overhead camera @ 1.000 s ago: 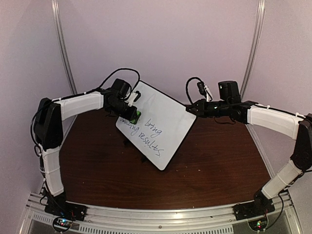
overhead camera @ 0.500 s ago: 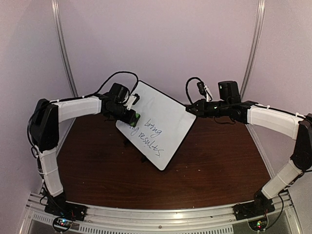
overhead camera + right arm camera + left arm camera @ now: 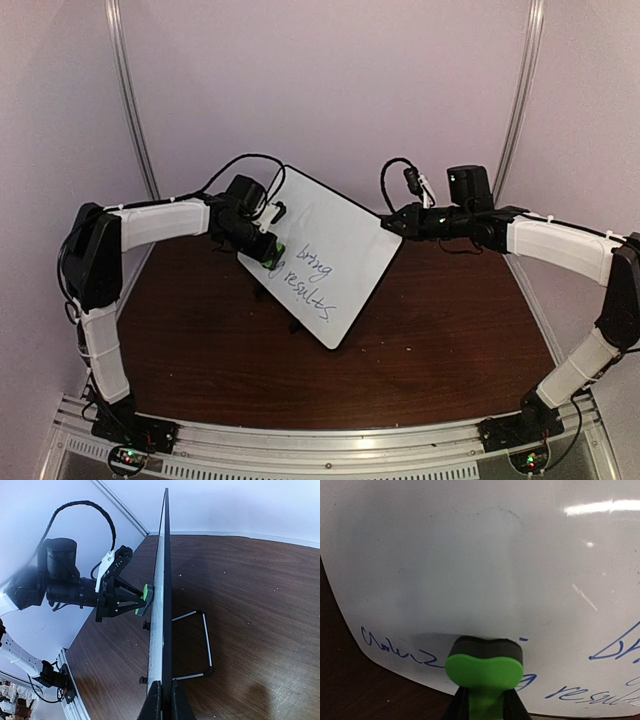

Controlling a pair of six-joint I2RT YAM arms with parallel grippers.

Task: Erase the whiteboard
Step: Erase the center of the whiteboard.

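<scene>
The whiteboard (image 3: 340, 225) stands tilted on its stand (image 3: 206, 645) on the table (image 3: 440, 340), with blue writing across its lower part. My left pincer (image 3: 270, 250) grips a green eraser (image 3: 484, 667) pressed to the board's face. My right pincer (image 3: 392, 224) clamps the board's edge.

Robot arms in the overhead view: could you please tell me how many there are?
2. The left arm reaches from the left, the left tool holding the green eraser against the whiteboard; the right arm reaches from the right, the right tool clamping the board's edge.
</scene>
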